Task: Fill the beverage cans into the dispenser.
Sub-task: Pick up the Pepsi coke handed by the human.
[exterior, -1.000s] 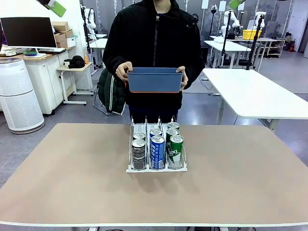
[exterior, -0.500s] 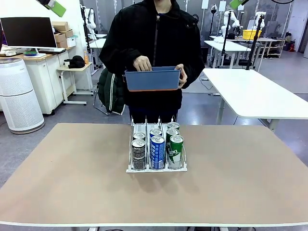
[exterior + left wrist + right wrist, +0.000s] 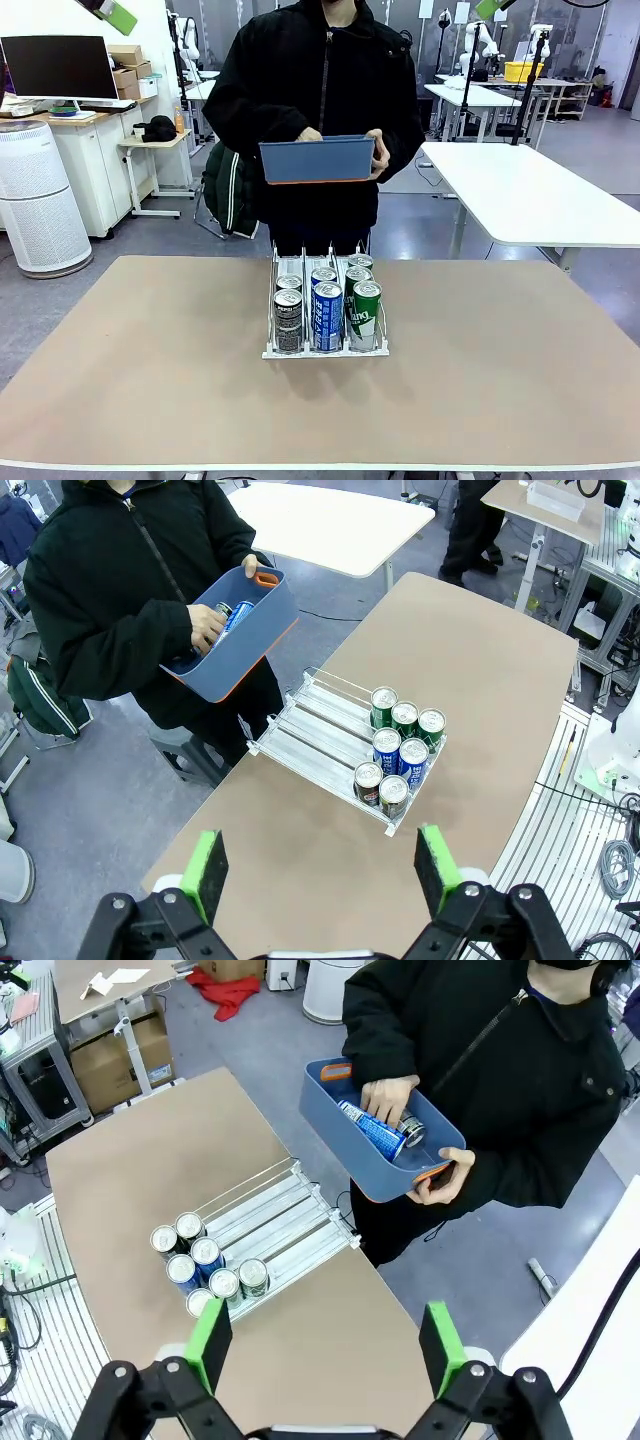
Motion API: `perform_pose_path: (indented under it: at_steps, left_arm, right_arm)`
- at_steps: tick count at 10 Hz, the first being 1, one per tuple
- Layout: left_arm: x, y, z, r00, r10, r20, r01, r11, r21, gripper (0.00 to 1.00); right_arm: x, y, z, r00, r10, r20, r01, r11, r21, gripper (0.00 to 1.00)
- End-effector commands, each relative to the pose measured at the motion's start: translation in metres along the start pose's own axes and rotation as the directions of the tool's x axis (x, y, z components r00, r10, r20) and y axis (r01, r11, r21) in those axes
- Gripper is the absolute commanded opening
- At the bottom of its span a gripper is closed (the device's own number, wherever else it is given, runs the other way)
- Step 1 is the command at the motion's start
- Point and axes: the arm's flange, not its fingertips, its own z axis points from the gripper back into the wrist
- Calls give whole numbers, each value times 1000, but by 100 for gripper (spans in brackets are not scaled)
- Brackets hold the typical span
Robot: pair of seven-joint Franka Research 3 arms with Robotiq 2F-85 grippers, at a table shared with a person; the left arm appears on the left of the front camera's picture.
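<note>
Desk [image 3: 150, 380]: broad and tan, carrying the dispenser [image 3: 310, 715] near its centre.

Person [image 3: 320, 90]: stands at the far edge, holding a blue tub [image 3: 318, 162] at chest height, clear of the desk. It evidently serves as the supply of loose stock. One hand [image 3: 445, 1170] grips the tub's end. The other hand [image 3: 390, 1095] is inside it, resting on a blue can [image 3: 375, 1128], judged a pick for loading or handing over.

The dispenser has three lanes with the rear end toward the person. Cans fed there would, by my judgement, run forward to the robot's side.

Beverage cans [image 3: 328, 315]: seven stand packed at the front stop, two black, two blue and three green. The rear of each lane is vacant. Task judged partly complete.

Left end effector [image 3: 320, 870]: fingers spread wide with nothing between them, high above the desk. The dispenser lies well below and ahead of it.

Right end effector [image 3: 322, 1350]: likewise spread and empty, well apart from both dispenser and tub.
</note>
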Motion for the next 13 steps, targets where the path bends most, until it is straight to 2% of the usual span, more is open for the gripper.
perform_pose_path:
  at_steps: [1, 9, 12, 13]
  left_arm:
    - [-1, 1, -1, 1000, 3, 0, -3, 1000, 7, 100]
    - [-1, 1, -1, 1000, 3, 0, -3, 1000, 7, 100]
    - [-1, 1, -1, 1000, 3, 0, -3, 1000, 7, 100]
    - [-1, 1, -1, 1000, 3, 0, -3, 1000, 7, 100]
  right_arm:
    - [-2, -2, 2, 1000, 2, 4, -2, 1000, 11, 100]
    - [0, 0, 0, 1000, 0, 0, 0, 1000, 0, 100]
    - [-3, 8, 6, 1000, 17, 2, -17, 998, 55, 100]
    - [-7, 11, 9, 1000, 14, -27, -12, 995, 100, 100]
